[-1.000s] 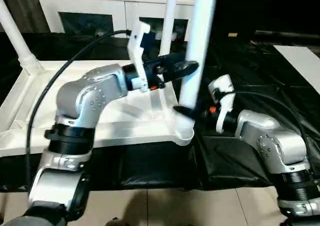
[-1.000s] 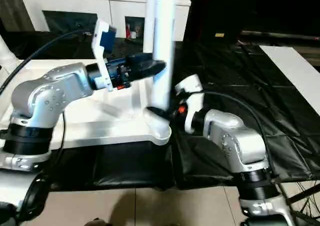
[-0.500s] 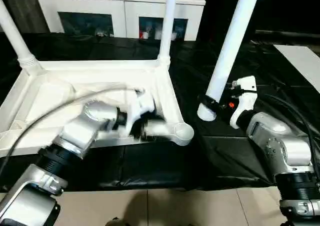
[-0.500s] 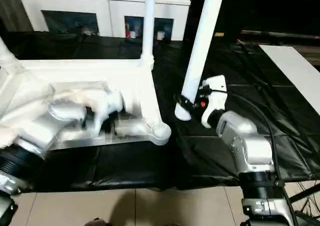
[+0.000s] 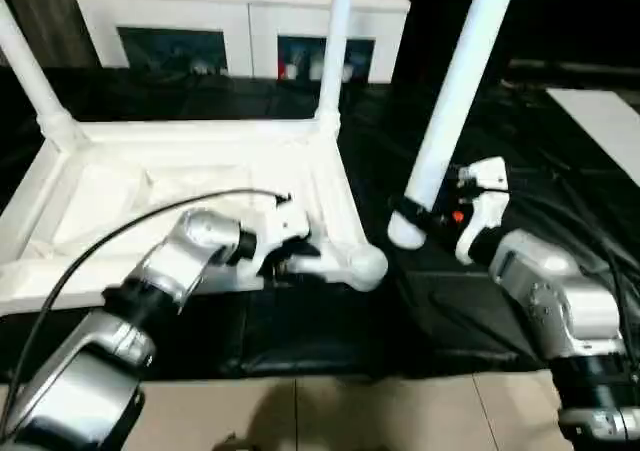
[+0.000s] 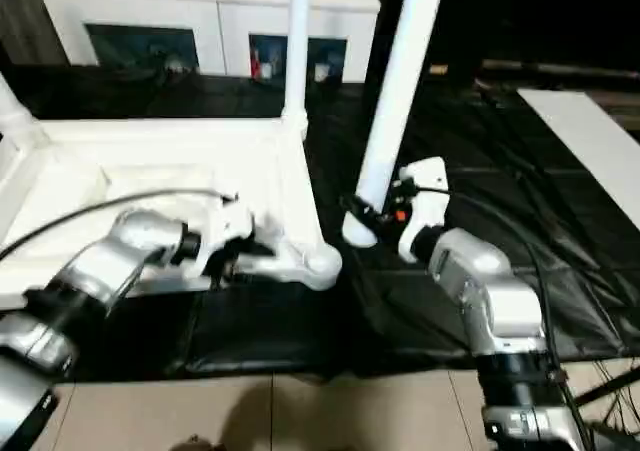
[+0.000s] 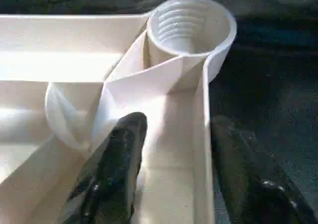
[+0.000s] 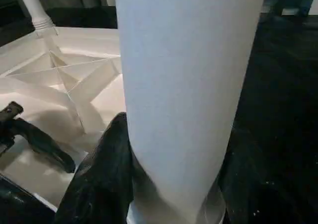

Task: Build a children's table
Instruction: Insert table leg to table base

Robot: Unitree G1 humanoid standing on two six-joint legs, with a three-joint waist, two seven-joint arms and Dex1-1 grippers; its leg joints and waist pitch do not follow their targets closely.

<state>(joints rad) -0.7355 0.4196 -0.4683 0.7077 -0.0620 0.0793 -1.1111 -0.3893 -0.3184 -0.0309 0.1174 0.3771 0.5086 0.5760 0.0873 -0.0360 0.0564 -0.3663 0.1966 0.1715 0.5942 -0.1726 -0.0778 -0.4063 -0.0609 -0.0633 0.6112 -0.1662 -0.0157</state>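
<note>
The children's table top point(image 5: 200, 161) lies upside down on black cloth, white, with ribs showing. Two legs stand in its far corners, one on the left point(image 5: 30, 61) and one on the right point(image 5: 338, 41). My right gripper point(image 5: 408, 211) is shut on a third leg point(image 5: 455, 81) near its lower end. That leg tilts and hangs over the cloth just right of the bare near-right corner socket point(image 5: 368, 264). My left gripper point(image 7: 179, 124) is open and low at the near-right rim. One finger is inside the near wall and one outside, just left of the socket point(image 7: 191, 25).
A white cabinet with glass doors point(image 5: 230, 11) stands behind the table. Black cloth point(image 5: 480, 121) covers the work surface to the right. A white panel point(image 5: 605, 121) lies at the far right. Tiled floor point(image 5: 350, 411) runs along the near edge.
My left gripper let go of the leg and dropped to the table top's near rim. My right gripper carried the leg off the near-right socket, out to the right.
</note>
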